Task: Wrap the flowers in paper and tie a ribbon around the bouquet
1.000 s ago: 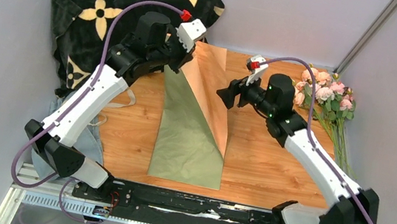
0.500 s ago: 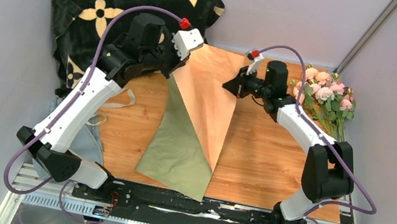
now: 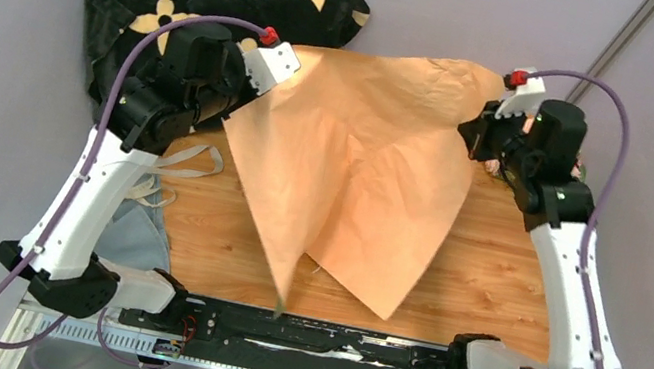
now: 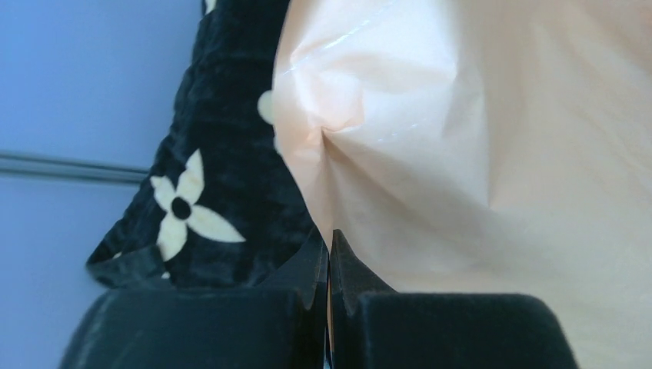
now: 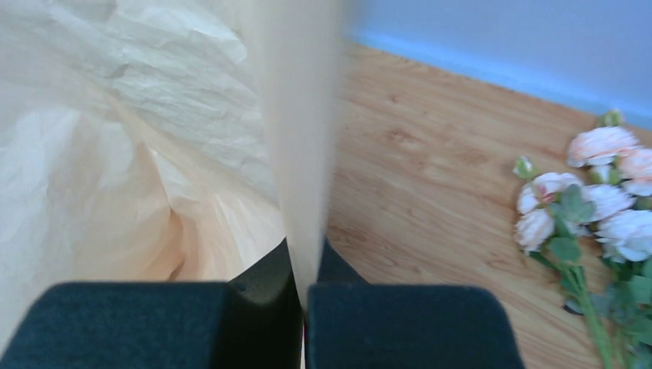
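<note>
Both arms raised, spread wide — left gripper (image 4: 329, 237), right gripper (image 5: 304, 265) pinched shut.

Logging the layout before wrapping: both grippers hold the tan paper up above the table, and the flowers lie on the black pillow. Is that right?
Not quite. The flowers lie on the wooden table, not on the pillow; the right wrist view shows it. The left gripper and the right gripper do hold the tan paper up.
</note>
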Tool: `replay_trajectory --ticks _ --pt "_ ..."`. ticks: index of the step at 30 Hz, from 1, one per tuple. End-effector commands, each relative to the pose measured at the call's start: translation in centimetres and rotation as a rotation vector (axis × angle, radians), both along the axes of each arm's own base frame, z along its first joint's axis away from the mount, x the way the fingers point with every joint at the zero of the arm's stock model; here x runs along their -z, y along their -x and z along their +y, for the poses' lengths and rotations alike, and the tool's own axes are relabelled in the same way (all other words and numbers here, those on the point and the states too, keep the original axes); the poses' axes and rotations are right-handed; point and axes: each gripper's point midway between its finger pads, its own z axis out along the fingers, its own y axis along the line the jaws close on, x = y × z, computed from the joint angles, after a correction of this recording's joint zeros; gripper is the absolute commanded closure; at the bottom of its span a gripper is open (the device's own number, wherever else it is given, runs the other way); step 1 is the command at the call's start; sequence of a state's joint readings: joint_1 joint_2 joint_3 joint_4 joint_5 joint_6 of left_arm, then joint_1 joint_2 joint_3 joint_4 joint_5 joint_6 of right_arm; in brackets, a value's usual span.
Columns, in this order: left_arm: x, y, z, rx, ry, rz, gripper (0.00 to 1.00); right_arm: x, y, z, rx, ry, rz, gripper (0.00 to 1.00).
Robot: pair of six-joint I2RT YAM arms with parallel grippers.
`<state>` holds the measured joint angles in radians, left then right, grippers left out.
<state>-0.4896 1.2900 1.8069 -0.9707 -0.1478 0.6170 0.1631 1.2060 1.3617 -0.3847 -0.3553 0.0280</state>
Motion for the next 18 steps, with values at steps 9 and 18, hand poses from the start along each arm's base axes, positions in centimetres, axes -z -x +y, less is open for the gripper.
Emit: replay_trajectory --ticks 9,18 --pt "-7.6 10.7 2.8 0.111 0.18 -0.114 1.0 -13.3 12.1 -0.7 -0.121 0.047 -0.267 1.0" --pt "-8.9 17.7 0.4 0.327 0.406 -0.068 1.0 -17.5 19.0 -0.6 -0.193 0.019 -0.387 1.0"
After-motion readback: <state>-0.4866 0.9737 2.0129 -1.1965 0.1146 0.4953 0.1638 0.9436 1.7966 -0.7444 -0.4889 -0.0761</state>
